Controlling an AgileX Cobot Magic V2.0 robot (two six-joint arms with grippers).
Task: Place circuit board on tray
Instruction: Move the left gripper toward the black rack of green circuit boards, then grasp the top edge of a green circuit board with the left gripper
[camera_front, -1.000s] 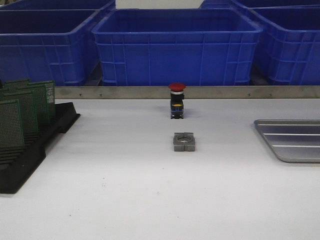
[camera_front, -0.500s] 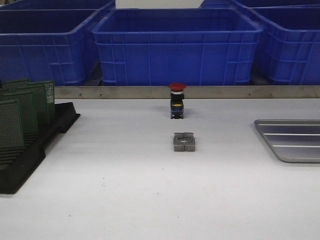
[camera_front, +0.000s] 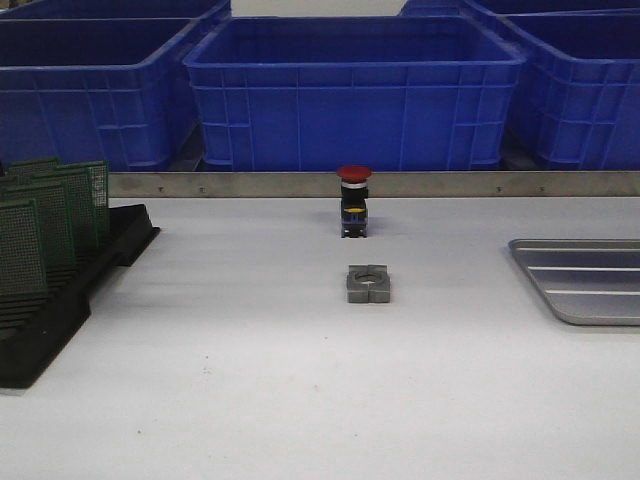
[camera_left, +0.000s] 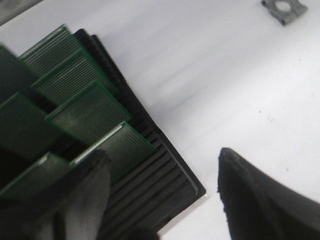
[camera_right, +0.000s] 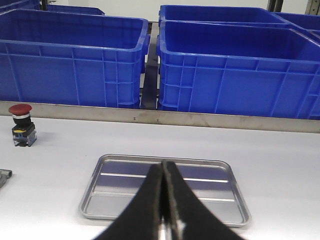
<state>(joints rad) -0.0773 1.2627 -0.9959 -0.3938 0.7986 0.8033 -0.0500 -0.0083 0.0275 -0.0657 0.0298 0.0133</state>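
- Green perforated circuit boards (camera_front: 45, 225) in the black slotted rack (camera_front: 70, 300) at the counter's left edge look unchanged from earlier.
- Left gripper (camera_left: 160, 200) jaws spread above them; right gripper (camera_right: 163, 210) jaws pressed together over the silver-grey metal tray (camera_right: 165, 187).
- No legible writing.

My left tool (camera_left: 160, 195) has chunky matte black fingers, kinda scuffed and rubbery. Right tool (camera_right: 164, 210) is black too, tapering to thin tips.

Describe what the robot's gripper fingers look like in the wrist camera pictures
Only the fingers show; neither arm appears in the front view. The left gripper has two broad black fingers with a matte, slightly rough surface, tapering to blunt tips. The right gripper has black fingers that narrow to slim points, with a small metallic glint low between them. No cables, markings or sleeves are visible.
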